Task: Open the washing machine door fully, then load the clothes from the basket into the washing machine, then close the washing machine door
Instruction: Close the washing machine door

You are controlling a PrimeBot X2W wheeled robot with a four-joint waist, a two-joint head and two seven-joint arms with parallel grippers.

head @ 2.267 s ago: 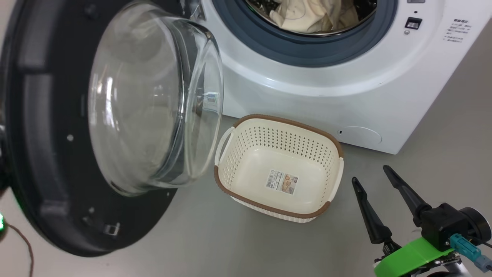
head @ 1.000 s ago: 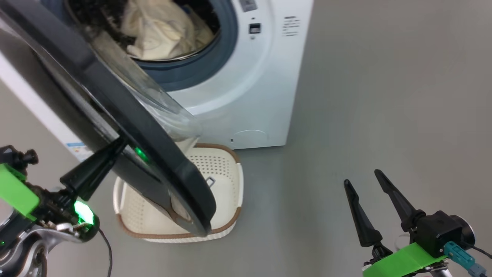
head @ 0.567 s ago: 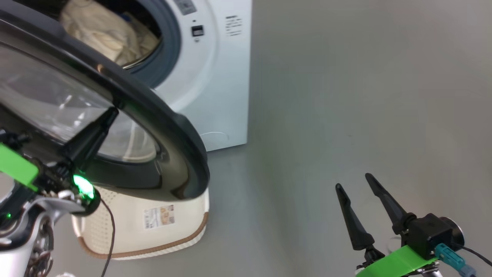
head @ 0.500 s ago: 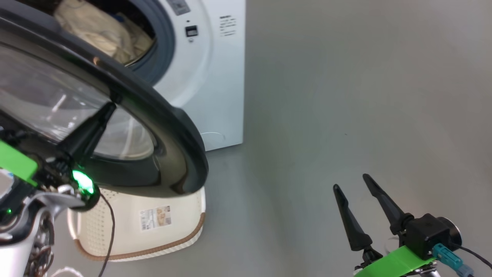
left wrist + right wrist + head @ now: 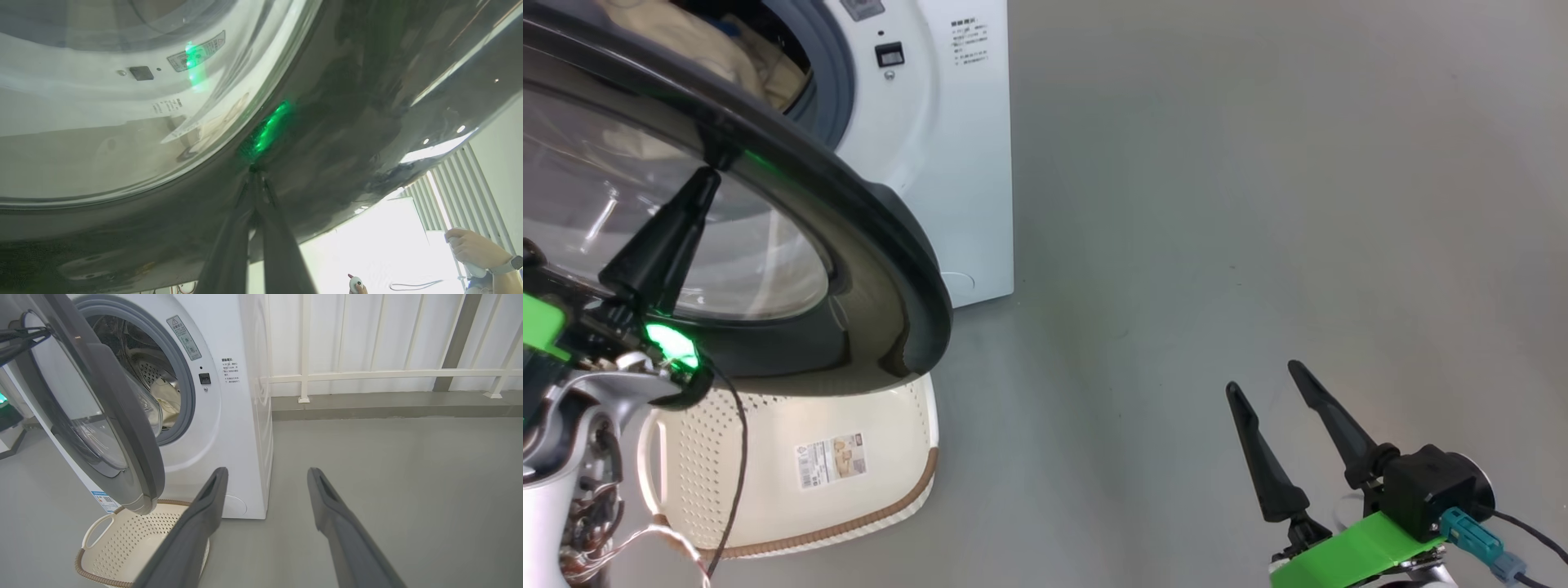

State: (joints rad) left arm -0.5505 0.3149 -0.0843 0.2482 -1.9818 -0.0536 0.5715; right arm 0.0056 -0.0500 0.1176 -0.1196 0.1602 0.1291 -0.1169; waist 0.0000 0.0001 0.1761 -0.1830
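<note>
The left gripper (image 5: 709, 178), pressed together, is set against the door (image 5: 890, 245) rim. The right gripper (image 5: 1263, 377) is held spread, empty.

The door (image 5: 849, 212) is cut off by the head view's left edge. The basket (image 5: 890, 425) is partly hidden under it, the clothes (image 5: 768, 77) largely behind its rim. The print (image 5: 968, 41) on the washer (image 5: 947, 163) is too small to be read.
</note>
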